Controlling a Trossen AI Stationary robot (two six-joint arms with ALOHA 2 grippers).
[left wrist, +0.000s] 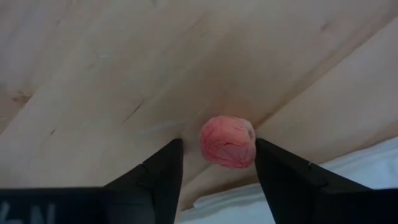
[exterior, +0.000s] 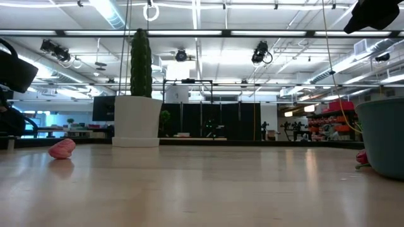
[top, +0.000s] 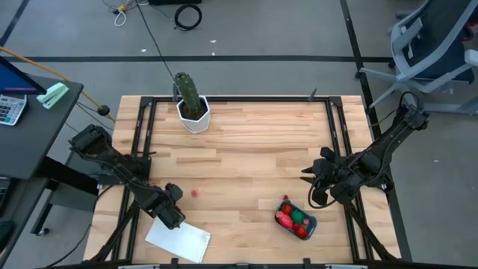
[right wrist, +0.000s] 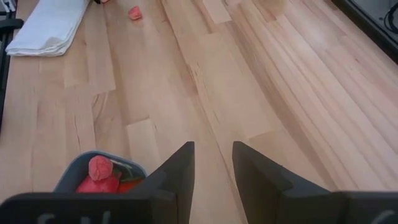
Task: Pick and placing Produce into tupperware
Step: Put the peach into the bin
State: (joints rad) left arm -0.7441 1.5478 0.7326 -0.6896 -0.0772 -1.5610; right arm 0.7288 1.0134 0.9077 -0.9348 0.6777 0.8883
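The left gripper (left wrist: 217, 165), fingers spread, is still short of 1 small pink toy fruit (top: 194, 193) on the wooden table (top: 246, 142), left of the teal plastic tupperware (top: 296, 218). Closing off-centre could roll the fruit away. The right gripper (right wrist: 213, 163) waits, fingers parted. No writing is legible.

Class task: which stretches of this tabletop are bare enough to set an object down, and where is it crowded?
Bare wood runs between the cactus pot and the blue container, across the table's middle. Crowded: the near-left corner, where the left gripper, pink toy and white sheet cluster, and beside the right gripper.
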